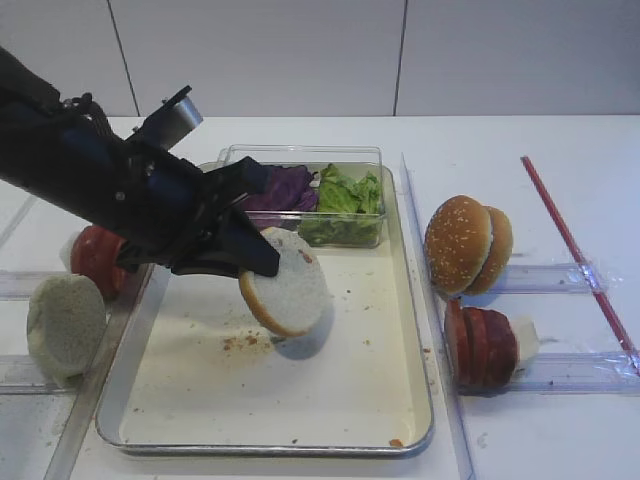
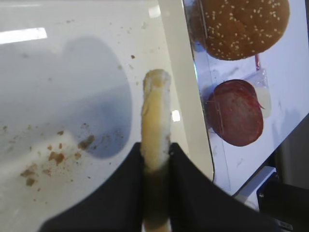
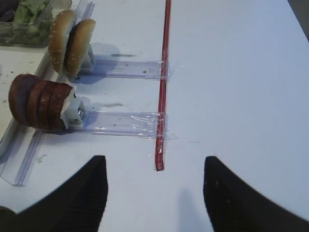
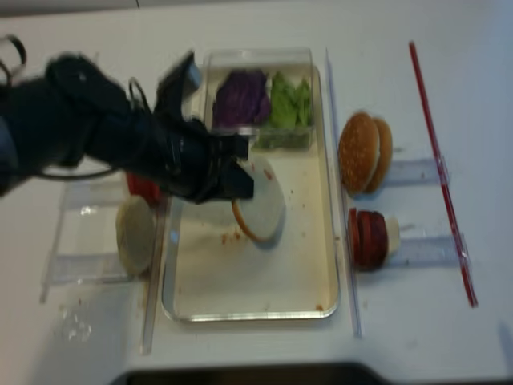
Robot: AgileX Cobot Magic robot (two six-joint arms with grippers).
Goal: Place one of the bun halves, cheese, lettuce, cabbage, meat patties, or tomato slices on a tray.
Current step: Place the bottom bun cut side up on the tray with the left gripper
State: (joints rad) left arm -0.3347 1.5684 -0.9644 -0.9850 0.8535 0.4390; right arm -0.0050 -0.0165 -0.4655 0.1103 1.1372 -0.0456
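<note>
My left gripper [image 1: 258, 255] is shut on the edge of a pale bun half [image 1: 290, 285]. The bun half hangs tilted just above the middle of the cream tray [image 1: 330, 400]. In the left wrist view the bun half [image 2: 155, 111] stands edge-on between my fingers [image 2: 183, 183]. Lettuce [image 1: 345, 195] and purple cabbage [image 1: 280, 188] fill a clear box at the tray's back. Meat patties [image 1: 480, 347] stand right of the tray, tomato slices [image 1: 95, 258] left of it. Cheese is out of view. My right gripper [image 3: 154, 186] hovers open over bare table.
Another pale bun half [image 1: 65, 325] stands left of the tray. Sesame buns [image 1: 465, 243] stand in a clear rail on the right. A red strip [image 1: 575, 250] runs along the table's right side. Crumbs [image 1: 245, 342] lie on the tray under the held bun.
</note>
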